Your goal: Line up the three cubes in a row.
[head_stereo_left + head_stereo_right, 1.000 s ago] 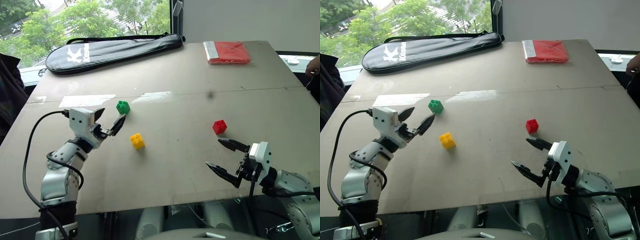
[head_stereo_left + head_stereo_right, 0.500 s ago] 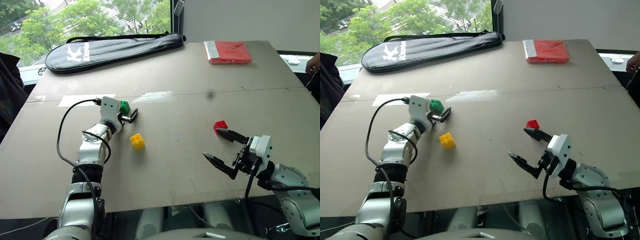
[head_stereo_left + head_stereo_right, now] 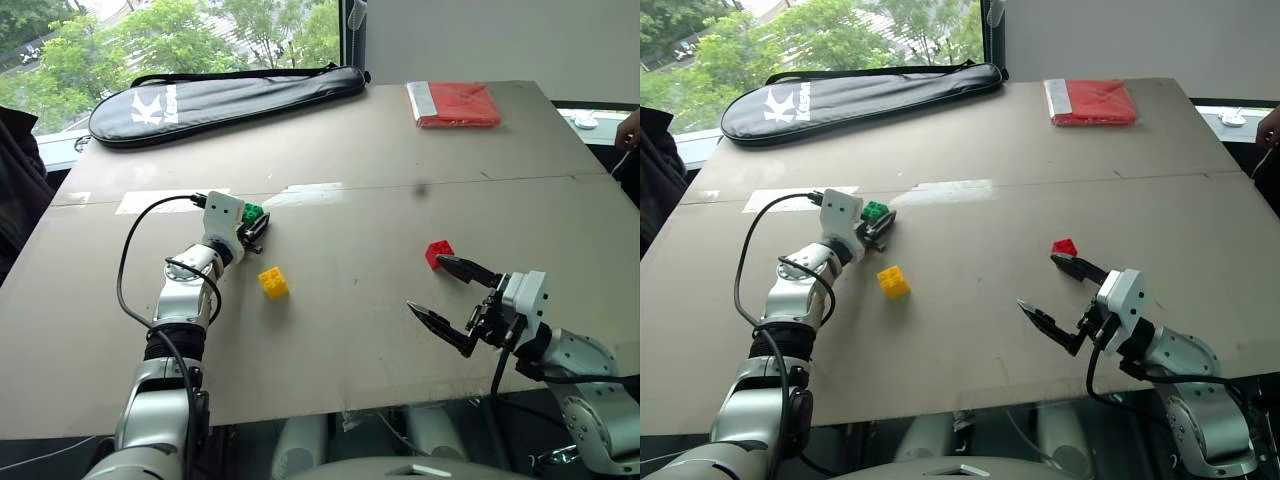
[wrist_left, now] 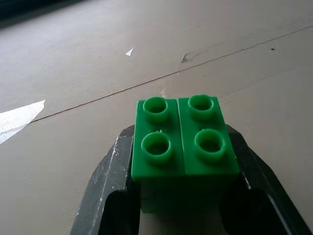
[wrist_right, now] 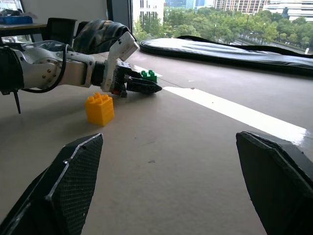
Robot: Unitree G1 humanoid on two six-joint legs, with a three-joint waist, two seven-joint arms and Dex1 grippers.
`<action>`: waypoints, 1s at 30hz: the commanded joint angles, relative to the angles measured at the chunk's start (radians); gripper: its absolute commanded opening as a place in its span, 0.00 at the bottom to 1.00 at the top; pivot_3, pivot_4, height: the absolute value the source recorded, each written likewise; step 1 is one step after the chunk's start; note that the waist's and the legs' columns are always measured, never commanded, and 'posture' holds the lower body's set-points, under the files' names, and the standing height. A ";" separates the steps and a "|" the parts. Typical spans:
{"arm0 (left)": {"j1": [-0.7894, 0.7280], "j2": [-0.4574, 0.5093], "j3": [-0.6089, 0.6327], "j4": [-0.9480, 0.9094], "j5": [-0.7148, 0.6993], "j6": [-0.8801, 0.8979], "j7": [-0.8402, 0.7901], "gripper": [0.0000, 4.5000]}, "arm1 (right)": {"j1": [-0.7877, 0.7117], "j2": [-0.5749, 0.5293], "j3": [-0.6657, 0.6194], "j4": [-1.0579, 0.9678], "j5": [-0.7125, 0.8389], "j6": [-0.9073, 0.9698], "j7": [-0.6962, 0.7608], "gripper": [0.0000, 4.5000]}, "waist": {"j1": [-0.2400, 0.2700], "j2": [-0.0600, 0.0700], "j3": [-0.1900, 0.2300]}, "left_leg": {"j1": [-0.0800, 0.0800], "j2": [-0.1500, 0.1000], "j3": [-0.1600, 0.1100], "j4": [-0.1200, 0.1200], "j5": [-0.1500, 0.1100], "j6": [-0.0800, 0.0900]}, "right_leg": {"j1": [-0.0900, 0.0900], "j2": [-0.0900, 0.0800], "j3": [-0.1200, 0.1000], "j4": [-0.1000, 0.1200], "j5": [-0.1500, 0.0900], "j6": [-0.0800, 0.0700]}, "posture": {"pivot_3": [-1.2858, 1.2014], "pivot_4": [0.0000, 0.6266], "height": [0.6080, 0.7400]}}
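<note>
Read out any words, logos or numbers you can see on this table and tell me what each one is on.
"K": large white letter on the black racket bag at the far side of the table.
Smaller white lettering beside that K: too small to read.
The red packet and the green cube, yellow cube and red cube show no readable text.

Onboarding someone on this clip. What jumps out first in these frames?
The left gripper shut on the green cube, left of the table's middle, with the yellow cube loose on the table just in front of it. Over on the right, the right gripper hangs open right by the red cube. At the far edge lie a long black racket bag and a flat red packet.
</note>
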 commanded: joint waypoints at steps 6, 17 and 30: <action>-0.199 -0.016 -0.183 0.061 -0.023 -0.174 -0.516 0.30 | 0.011 -0.027 -0.077 0.061 0.019 -0.085 0.051 1.00 | 0.012 0.000 0.000 | 0.001 -0.001 0.003 0.000 0.000 0.000 | 0.000 0.000 0.003 -0.001 -0.002 -0.004 | 0.52 0.24 0.70; -0.274 -0.250 -0.361 0.077 0.088 -0.148 -0.491 0.30 | 0.075 0.010 -0.079 0.041 -0.018 -0.139 -0.009 1.00 | 0.007 0.000 0.000 | 0.000 -0.001 0.002 0.000 0.000 0.000 | 0.000 0.001 0.003 -0.001 -0.001 0.001 | 0.52 0.24 0.70; -0.195 -0.262 -0.421 0.000 0.150 -0.015 -0.438 0.30 | 0.153 0.006 -0.111 0.101 -0.021 -0.196 0.002 1.00 | -0.006 0.000 0.000 | 0.001 0.000 0.002 0.000 0.000 0.001 | 0.000 0.001 0.004 0.000 -0.003 -0.002 | 0.52 0.24 0.70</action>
